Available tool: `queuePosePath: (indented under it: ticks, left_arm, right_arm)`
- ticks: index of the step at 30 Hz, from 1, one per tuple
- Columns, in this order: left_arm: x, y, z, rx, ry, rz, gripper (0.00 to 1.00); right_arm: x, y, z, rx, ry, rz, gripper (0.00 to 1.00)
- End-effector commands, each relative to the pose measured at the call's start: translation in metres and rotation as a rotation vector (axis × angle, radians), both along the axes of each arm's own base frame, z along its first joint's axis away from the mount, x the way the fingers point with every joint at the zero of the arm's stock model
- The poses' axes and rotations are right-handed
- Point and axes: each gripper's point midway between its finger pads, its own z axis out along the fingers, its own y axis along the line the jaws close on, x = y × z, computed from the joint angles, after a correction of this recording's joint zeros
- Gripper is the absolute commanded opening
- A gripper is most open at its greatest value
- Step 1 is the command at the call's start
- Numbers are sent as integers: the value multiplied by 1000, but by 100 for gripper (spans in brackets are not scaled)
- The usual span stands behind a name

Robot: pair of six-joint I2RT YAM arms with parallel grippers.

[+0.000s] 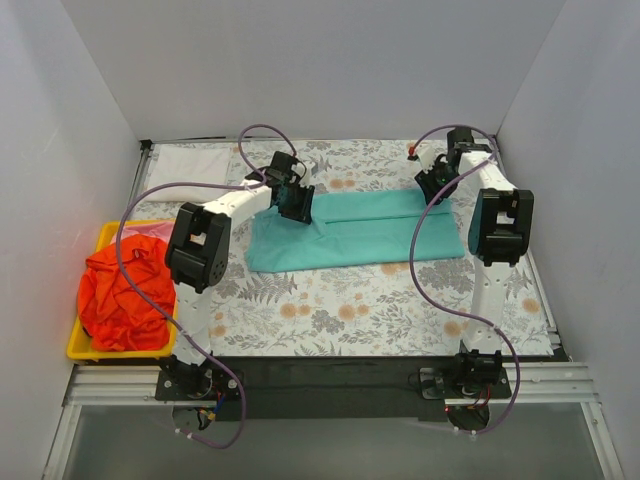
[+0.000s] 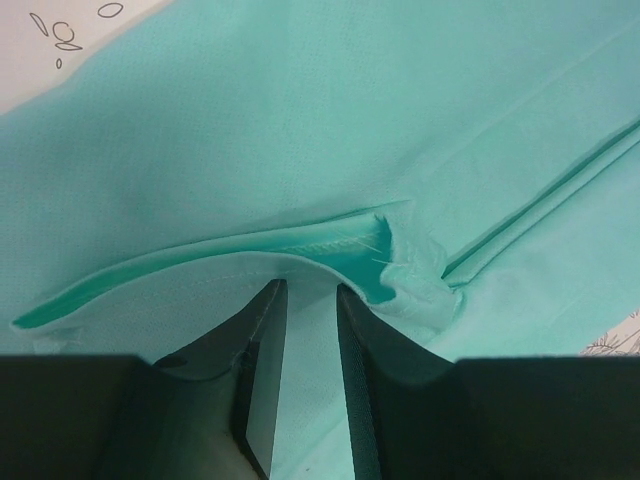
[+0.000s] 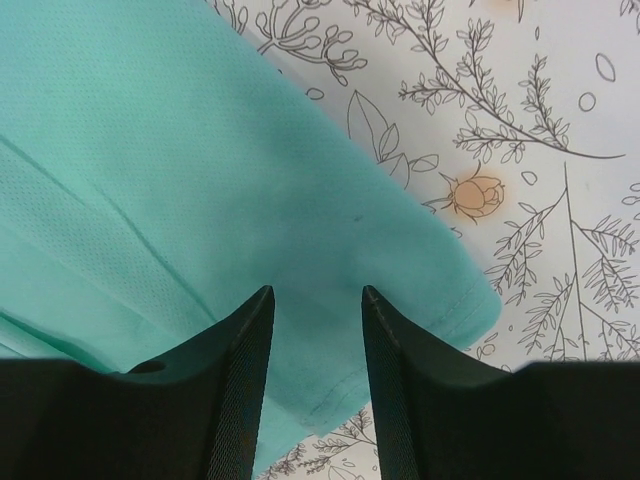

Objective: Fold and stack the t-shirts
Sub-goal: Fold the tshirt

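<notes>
Black fingers (image 2: 255, 370) of the left gripper (image 2: 308, 290) are separated by a narrow gap in which teal cloth is seen. Whether a layer is pinched cannot be determined. The teal-green t-shirt (image 2: 300, 120) fills the area ahead of the fingertips, and a raised hem fold is located just beyond them.

The fingers (image 3: 240, 380) of the right gripper (image 3: 315, 290) are held clearly apart, with nothing clamped. A flat corner of the teal-green t-shirt (image 3: 200, 150) lies under and between them. Its edge ends just to the right of the right finger, where the floral tablecloth (image 3: 520, 150) is exposed.

From above, the teal-green t-shirt (image 1: 350, 235) is laid as a long flat band between the two grippers. The left gripper (image 1: 296, 205) is positioned over its left part and the right gripper (image 1: 432, 185) at its far right corner.

An orange-red t-shirt (image 1: 125, 295) is crumpled in a yellow tray (image 1: 85, 348), well to the left of the left gripper and nearer the arm bases. A white folded cloth (image 1: 190, 160) lies beyond and to the left of that gripper.
</notes>
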Motion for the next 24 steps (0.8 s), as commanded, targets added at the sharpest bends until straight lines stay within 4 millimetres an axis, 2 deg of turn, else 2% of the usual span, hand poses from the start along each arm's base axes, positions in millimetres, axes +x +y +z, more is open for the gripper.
queuePosePath:
  ticks: [1,7,8,9,10,11,12,13,14,15,16,17,18,19,21,22,23,24]
  left_arm:
    - [7,1,-2,42,-22,22,26]
    - [1,19,-30,165,24,41,26]
    - [2,19,-31,171,23,38,26]
    - [4,20,-32,181,21,35,26]
    - [4,23,-38,200,28,30,26]
    - [10,24,-35,217,14,30,25]
    - [13,26,-37,234,8,26,25]
    - [17,27,-42,250,4,18,24]
    - [26,31,-42,281,-30,-6,23]
    - [41,27,-33,275,-74,-15,23]
    - [48,29,-47,293,-67,-31,22]
    - [55,29,-51,311,-76,-65,22]
    - [81,18,-28,291,-150,-68,22]
    - [89,18,-43,305,-143,-73,22]
    - [110,1,-25,246,-203,-84,22]
    - [125,-5,-5,213,-262,-65,22]
    - [137,-13,11,174,-323,-49,22]
    - [142,-19,25,131,-349,-39,22]
  right_arm:
    - [18,16,29,8,-93,49,47]
    - [1,6,4,-72,-35,73,42]
    - [-9,3,-4,-82,-9,82,42]
    - [-14,1,-7,-97,2,86,41]
    - [-18,0,-1,-105,-5,97,40]
    - [-35,-1,-13,-107,40,106,40]
    - [-45,-1,-16,-109,59,117,39]
    - [-54,0,-8,-117,53,130,39]
    - [-65,-1,-9,-126,64,150,39]
    - [-95,-2,-24,-127,132,166,38]
    - [-105,1,-11,-124,115,178,39]
    - [-120,4,-10,-118,128,197,39]
    - [-161,13,-25,-99,212,239,39]
    - [-174,19,-10,-100,187,262,38]
    - [-217,35,-10,-75,239,318,39]
    - [-252,56,-5,-30,259,391,39]
    - [-273,66,-1,-5,294,419,39]
    - [-287,82,7,56,304,448,40]
